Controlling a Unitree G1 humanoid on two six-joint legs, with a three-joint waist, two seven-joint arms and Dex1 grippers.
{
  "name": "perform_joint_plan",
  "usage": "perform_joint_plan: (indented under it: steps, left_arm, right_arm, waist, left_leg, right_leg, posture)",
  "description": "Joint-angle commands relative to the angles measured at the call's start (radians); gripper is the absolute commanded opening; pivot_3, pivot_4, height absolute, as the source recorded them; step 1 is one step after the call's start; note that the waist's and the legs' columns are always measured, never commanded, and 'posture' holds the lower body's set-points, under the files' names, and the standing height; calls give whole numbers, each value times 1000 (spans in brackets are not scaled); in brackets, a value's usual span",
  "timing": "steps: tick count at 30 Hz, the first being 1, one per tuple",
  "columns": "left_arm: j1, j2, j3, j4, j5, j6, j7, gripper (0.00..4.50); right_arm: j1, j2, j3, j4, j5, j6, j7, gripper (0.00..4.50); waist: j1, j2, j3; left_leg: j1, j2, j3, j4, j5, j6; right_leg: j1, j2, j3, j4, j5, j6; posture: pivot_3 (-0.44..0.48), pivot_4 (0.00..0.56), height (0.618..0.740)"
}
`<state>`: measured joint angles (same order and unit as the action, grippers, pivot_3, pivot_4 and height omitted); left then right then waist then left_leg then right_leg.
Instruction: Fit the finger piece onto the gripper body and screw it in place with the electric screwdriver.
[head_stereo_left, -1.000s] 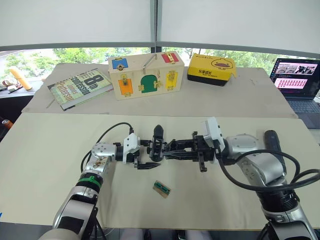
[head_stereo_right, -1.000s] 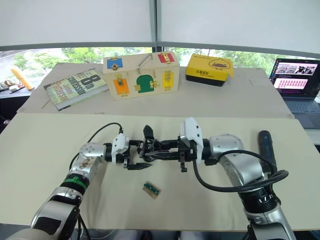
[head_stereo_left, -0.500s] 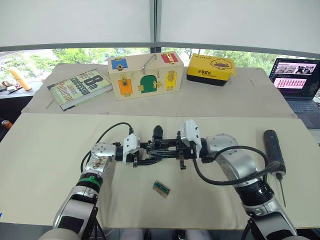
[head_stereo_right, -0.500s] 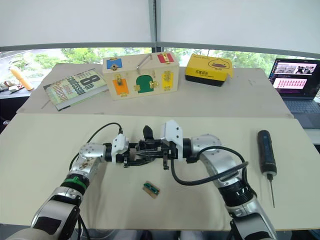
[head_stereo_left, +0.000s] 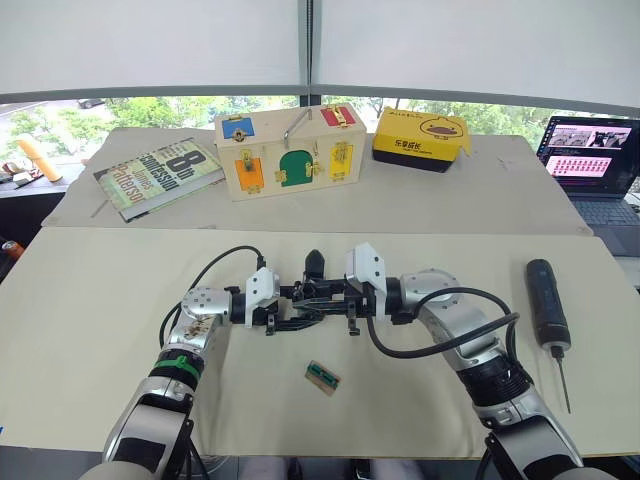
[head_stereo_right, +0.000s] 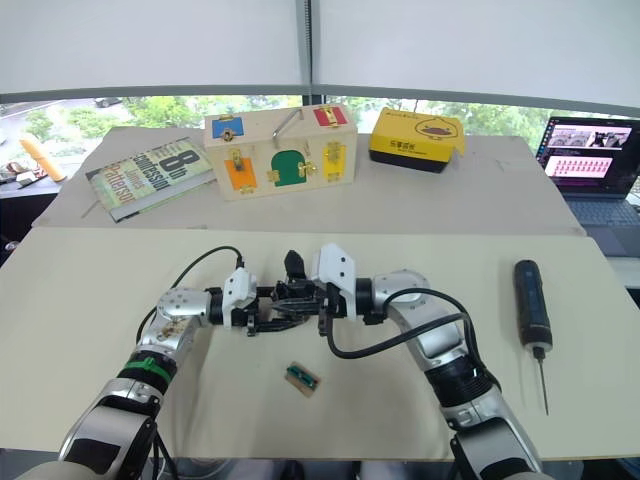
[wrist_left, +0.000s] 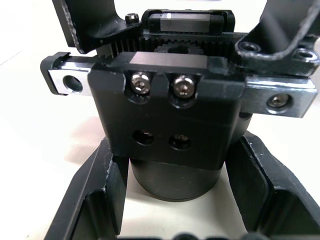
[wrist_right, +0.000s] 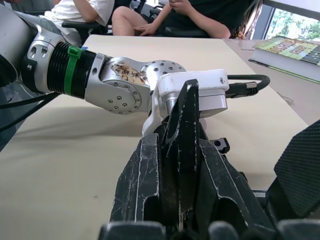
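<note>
While the left end effector (head_stereo_left: 283, 308) grips the gripper body (head_stereo_left: 312, 292) mid-counter, the right end effector (head_stereo_left: 335, 300) holds a finger piece against it; the electric screwdriver (head_stereo_left: 546, 313) lies near the counter's (head_stereo_left: 90, 300) right edge.

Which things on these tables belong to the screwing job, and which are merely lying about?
Belonging to the job:
- gripper body, held by the left pincer
- finger piece, in the right pincer
- electric screwdriver, lying unused on the table

Lying about:
- book
- wooden latch box
- yellow box
- laptop
- small green part
</note>
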<state>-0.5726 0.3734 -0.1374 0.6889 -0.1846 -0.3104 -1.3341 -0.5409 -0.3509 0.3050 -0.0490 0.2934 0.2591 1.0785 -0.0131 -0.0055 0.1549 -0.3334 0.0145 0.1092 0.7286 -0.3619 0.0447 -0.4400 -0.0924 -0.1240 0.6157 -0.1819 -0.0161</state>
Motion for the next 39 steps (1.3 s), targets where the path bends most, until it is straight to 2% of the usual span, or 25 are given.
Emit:
perform_joint_plan:
  steps: [1,16,26,32,39]
  left_arm:
    - [28,13,-18,16,30,24,6,2302]
    - [31,18,-13,19,28,35,15,2302]
    - [38,19,-18,13,28,33,11,2302]
    - [44,17,-18,4,20,35,11,2302]
    - [47,15,-17,-2,15,39,10,2302]
  right_arm:
    - [-9,-7,0,-7,-7,2,1,396]
    - [19,-3,29,-34,14,114,-5,396]
    - [1,-16,34,90,-48,150,-43,396]
    - [-27,-15,45,105,-54,204,-75,396]
    - [-54,-22,80,159,-83,245,-90,396]
  waist:
    - [0,0,0]
    - [0,0,-2]
    - [-1,1,-5]
    - [-2,1,-5]
    - [-6,1,-6]
  left_leg:
    - [0,0,0,0,0,0]
    - [1,0,0,0,0,0]
    - [3,0,0,0,0,0]
    - [12,1,1,0,0,0]
    - [14,2,1,0,0,0]
  right_leg:
    - [0,0,0,0,0,0]
    - [1,0,0,0,0,0]
    - [3,0,1,0,0,0]
    - [8,-2,3,3,0,-1]
    - [8,-6,4,6,-1,-1]
  posture:
    - [0,150,740]
    - [0,150,740]
    - [0,150,740]
    - [0,150,740]
    - [0,150,740]
